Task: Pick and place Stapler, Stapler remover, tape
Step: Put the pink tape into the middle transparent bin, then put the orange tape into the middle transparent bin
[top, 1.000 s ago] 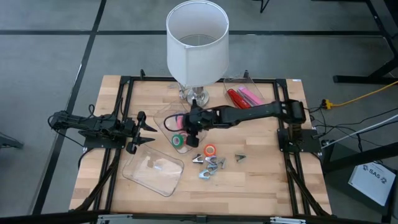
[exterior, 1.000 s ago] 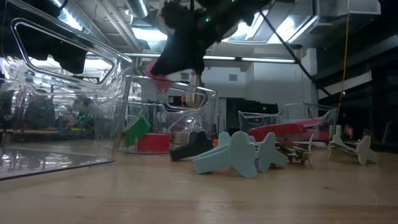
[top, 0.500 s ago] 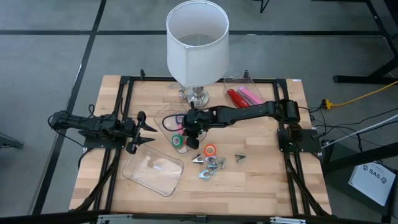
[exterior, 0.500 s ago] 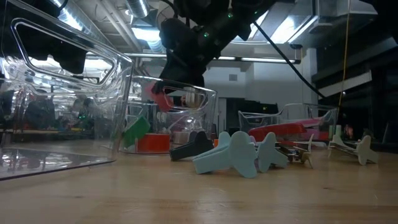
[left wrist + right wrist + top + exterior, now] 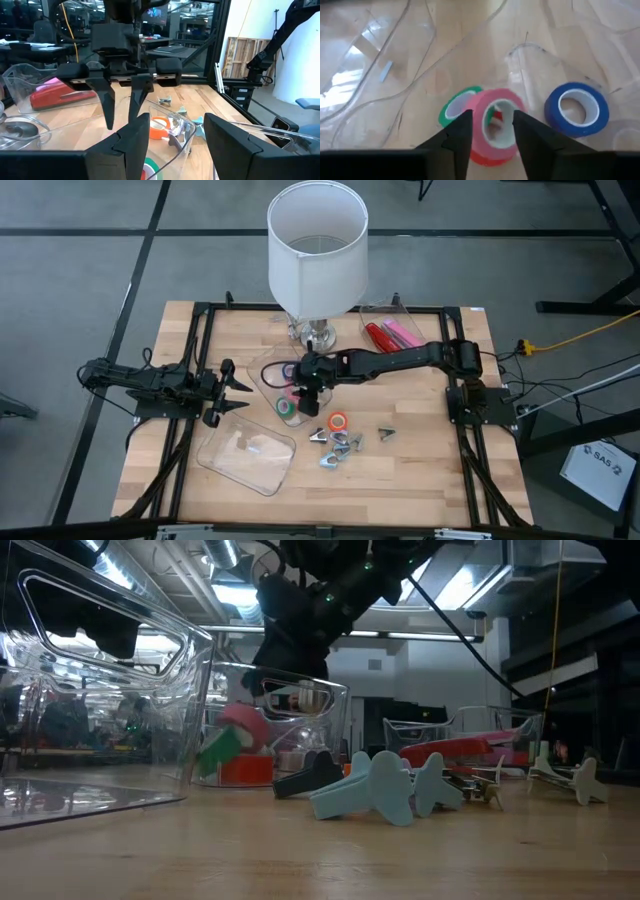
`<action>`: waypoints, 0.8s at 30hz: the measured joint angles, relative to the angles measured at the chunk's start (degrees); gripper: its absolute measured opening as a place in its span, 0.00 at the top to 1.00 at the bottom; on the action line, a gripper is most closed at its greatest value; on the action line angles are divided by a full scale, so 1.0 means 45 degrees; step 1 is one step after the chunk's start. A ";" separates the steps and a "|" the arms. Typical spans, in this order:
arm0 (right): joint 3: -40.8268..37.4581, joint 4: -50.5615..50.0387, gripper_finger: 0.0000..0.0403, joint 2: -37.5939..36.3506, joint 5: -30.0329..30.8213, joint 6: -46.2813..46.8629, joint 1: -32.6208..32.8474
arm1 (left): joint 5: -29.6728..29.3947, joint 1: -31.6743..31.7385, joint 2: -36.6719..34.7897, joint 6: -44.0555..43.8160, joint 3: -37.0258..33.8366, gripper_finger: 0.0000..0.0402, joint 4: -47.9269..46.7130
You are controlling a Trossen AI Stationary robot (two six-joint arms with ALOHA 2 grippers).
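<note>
So the pink tape [image 5: 492,125] is seen dropped just below the opened right gripper [image 5: 490,132], inside the clear container [image 5: 262,385]; left gripper [image 5: 240,395] parked open.

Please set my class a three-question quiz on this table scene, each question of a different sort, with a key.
1. True or false: the right gripper is open above the pink tape.
2. Where does the orange tape lie? A in the lampshade; B on the bare table; C in the left gripper.
3. Fill in: the clear container holds pink, green and ____ tape.

Key: 1 true; 2 B; 3 blue.
</note>
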 joint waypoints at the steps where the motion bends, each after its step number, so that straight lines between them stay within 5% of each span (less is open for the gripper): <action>1: 0.0000 0.0132 0.62 0.0000 0.0007 0.0000 0.0000 | 0.0000 -0.0001 0.0000 -0.0004 0.0000 0.54 0.0000; 10: 0.0000 0.0515 0.49 0.0000 0.1458 0.1351 0.0000 | 0.0000 0.0000 0.0002 -0.0002 0.0002 0.54 0.0000; 24: -0.0005 0.1167 0.49 -0.0216 0.0456 0.1960 -0.0058 | 0.0000 -0.0003 0.0003 -0.0003 0.0000 0.54 0.0000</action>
